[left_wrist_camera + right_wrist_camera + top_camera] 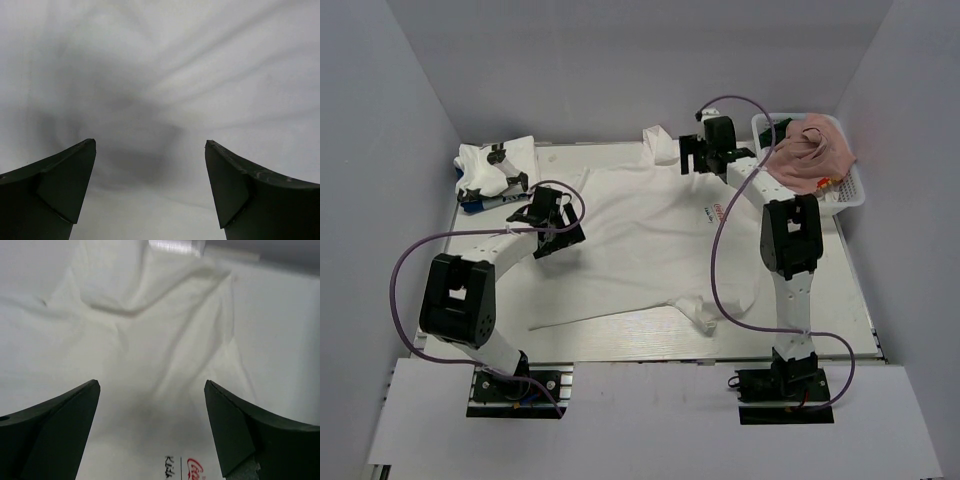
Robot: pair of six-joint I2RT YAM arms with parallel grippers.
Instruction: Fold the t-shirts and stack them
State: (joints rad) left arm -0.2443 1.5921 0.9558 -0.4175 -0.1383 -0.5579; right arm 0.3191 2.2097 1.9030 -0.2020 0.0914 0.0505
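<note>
A white t-shirt [650,240] with a small red print [713,211] lies spread across the table. My left gripper [548,215] hovers over its left edge, open, with only white cloth [160,90] under its empty jaws. My right gripper [695,155] stands open above the shirt's far part near a sleeve [658,142]; the right wrist view shows wrinkled white cloth [150,340] and the red print [196,469] below it. A folded white t-shirt [492,170] sits at the far left. A dusty pink t-shirt [810,150] fills the basket.
A white lattice basket [848,192] stands at the far right corner. Something blue [480,204] shows under the folded shirt. Grey walls close in the table on three sides. Purple cables loop over both arms.
</note>
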